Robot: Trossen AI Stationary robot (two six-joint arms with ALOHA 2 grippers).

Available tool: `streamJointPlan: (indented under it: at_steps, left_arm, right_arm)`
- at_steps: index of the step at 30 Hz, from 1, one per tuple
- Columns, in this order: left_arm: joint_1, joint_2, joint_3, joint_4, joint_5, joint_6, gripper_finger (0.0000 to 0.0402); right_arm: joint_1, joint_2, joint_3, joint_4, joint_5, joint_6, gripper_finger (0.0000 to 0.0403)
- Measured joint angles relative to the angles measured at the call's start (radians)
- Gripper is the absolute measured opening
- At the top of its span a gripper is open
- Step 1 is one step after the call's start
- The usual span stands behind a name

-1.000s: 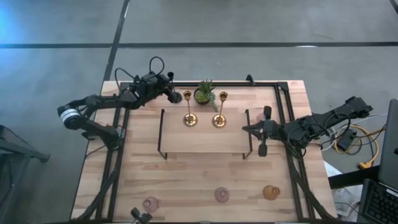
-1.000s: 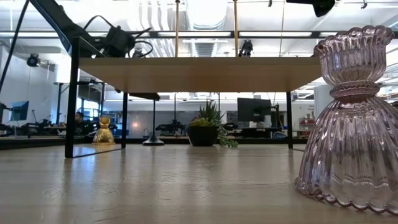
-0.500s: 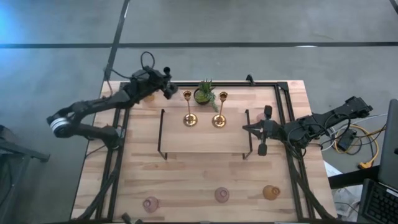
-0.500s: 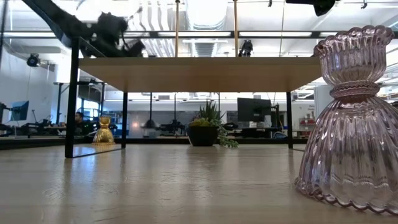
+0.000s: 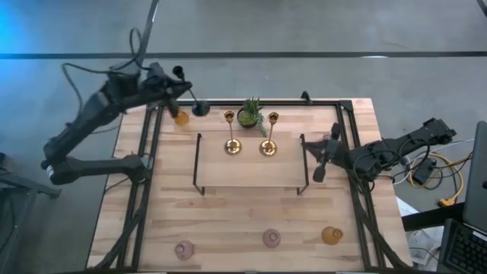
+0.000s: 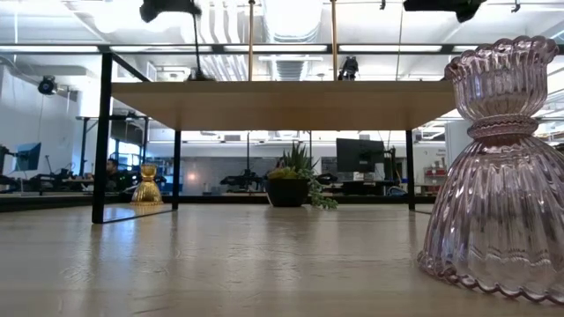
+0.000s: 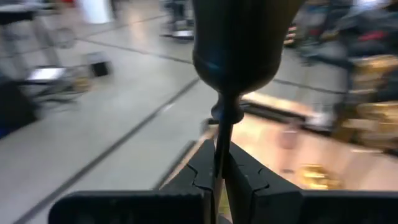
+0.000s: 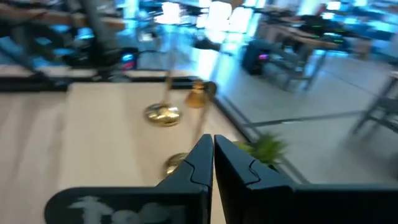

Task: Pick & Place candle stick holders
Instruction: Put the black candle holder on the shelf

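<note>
At far left, the left tool (image 5: pixel 185 103) hangs over the back left corner of the surface (image 5: pixel 243 228), clenched on the thin stem of the black candle stick holder (image 5: pixel 199 109); the left wrist view shows that holder (image 7: pixel 236 56) standing straight up from between the pinched fingers (image 7: pixel 199 174), cup end up, so its long axis runs across the tool. Just beside it on the surface sits a squat amber holder (image 5: pixel 180 118). Toward the middle, the raised shelf (image 5: pixel 247 171) carries two gold holders (image 5: pixel 232 144) (image 5: pixel 268 146) upright, with the potted plant (image 5: pixel 250 114) between and behind them. The shelf lies to the right of the left tool, and the left arm is plainly the nearer one for setting the black holder there. Along the front edge stand a pink holder (image 5: pixel 184 249), another pink one (image 5: pixel 272 238) and an amber one (image 5: pixel 331 235). On the right, the right tool (image 5: pixel 319 161) waits by the shelf's right end, clamped shut on nothing.
</note>
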Motion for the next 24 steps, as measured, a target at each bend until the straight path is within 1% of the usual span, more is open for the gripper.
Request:
streamJointPlan:
  at_steps: [3, 6, 9, 13, 17, 20, 24]
  left_arm:
    - [-0.073, -0.020, 0.061, -0.087, 0.051, -0.027, 0.0017]
    - [-0.186, -0.036, 0.076, -0.131, 0.054, -0.057, 0.0017]
    - [-0.314, -0.046, 0.066, -0.143, 0.047, -0.087, 0.0017]
    - [-0.480, -0.048, 0.058, -0.142, -0.015, -0.112, 0.0017]
    - [-0.625, -0.028, 0.058, -0.140, -0.107, -0.131, 0.0017]
    - [-0.701, 0.010, 0.054, -0.125, -0.168, -0.139, 0.0017]
    - [-0.768, 0.099, 0.052, -0.075, -0.177, -0.140, 0.0017]
  right_arm:
    - [0.000, -0.019, 0.000, 0.008, 0.079, 0.010, 0.0008]
    - [0.000, -0.039, 0.000, 0.026, 0.144, 0.004, 0.0008]
    - [0.000, -0.063, 0.000, 0.041, 0.168, -0.023, 0.0008]
    - [0.000, -0.097, 0.000, 0.047, 0.173, -0.040, 0.0008]
    - [0.000, -0.127, 0.000, 0.048, 0.173, -0.041, 0.0008]
    - [0.000, -0.141, 0.000, 0.048, 0.174, -0.044, 0.0008]
    - [0.000, -0.148, 0.000, 0.048, 0.175, -0.051, 0.0008]
